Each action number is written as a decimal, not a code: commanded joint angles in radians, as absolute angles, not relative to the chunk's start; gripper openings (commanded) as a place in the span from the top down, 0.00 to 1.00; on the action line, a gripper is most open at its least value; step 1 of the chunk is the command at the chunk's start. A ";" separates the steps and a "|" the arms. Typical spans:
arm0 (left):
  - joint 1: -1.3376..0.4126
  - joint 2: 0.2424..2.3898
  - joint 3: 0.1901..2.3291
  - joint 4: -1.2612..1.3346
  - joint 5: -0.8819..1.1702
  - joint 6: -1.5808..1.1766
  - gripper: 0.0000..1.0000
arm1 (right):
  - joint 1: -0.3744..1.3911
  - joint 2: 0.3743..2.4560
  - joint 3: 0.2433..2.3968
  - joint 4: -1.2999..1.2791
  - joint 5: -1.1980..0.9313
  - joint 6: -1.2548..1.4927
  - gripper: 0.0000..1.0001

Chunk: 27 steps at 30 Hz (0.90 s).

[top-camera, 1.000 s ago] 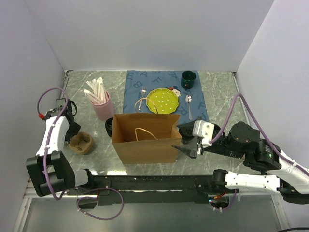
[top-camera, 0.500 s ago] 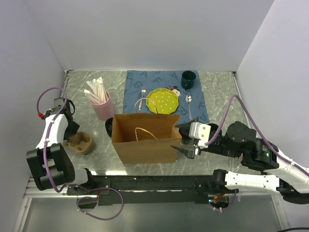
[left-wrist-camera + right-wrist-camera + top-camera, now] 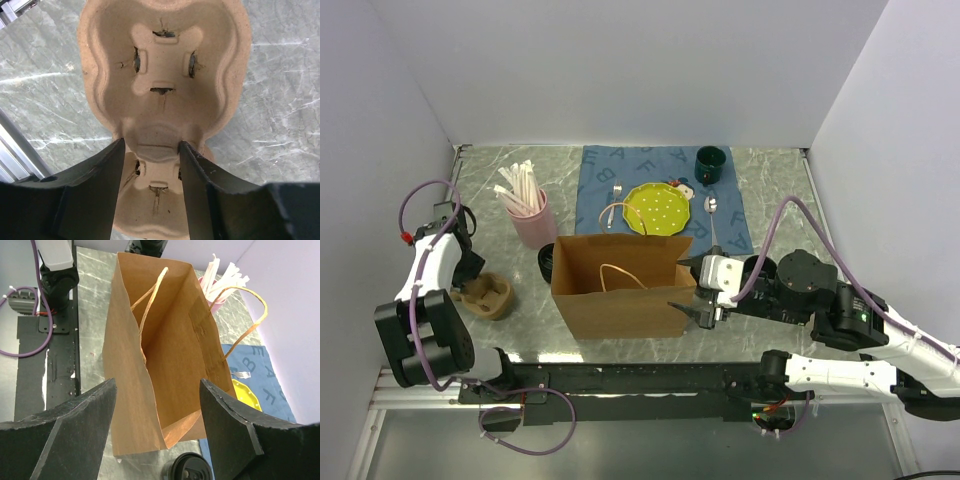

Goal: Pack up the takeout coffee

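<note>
The left fingers (image 3: 95,195) straddle the narrow waist of the carrier (image 3: 165,75), one on each side and close against it. I cannot tell whether they pinch it or only bracket it. The carrier lies flat on the desk (image 3: 280,100) with its pockets empty, apart from the bag (image 3: 620,300) and off its left end.

The right fingers (image 3: 75,435) are spread wide and hold nothing. They hover at the bag's right end and face its open mouth, where only bare paper shows inside.

The coffee (image 3: 187,467) sits on the desk below them, just outside that end of the bag. Only its round black lid shows, at the bottom edge of the right wrist view. A dark round thing (image 3: 546,263) stands at the bag's left end, half hidden. It may be another cup, but I cannot tell.

As I judge it, packing has barely started, since nothing is in the carrier and nothing is in the bag. The coffee has yet to be picked up, probably seated in the carrier, and lowered into the bag.
</note>
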<state>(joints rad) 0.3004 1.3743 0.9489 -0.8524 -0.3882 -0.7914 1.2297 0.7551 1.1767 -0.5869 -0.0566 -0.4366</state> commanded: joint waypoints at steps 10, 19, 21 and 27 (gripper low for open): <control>0.305 1.396 1.025 -0.894 -0.402 -0.765 0.63 | 1.220 0.759 1.167 -0.538 -0.064 -0.454 0.26; 0.307 1.367 1.123 -1.000 -0.413 -0.775 0.66 | 1.216 0.764 1.157 -0.532 -0.074 -0.459 0.26; 0.307 1.373 1.129 -1.017 -0.408 -0.778 0.67 | 1.215 0.764 1.157 -0.531 -0.077 -0.459 0.26; 0.305 1.365 1.212 -1.063 -0.420 -0.741 0.68 | 1.213 0.772 1.161 -0.522 -0.066 -0.436 0.26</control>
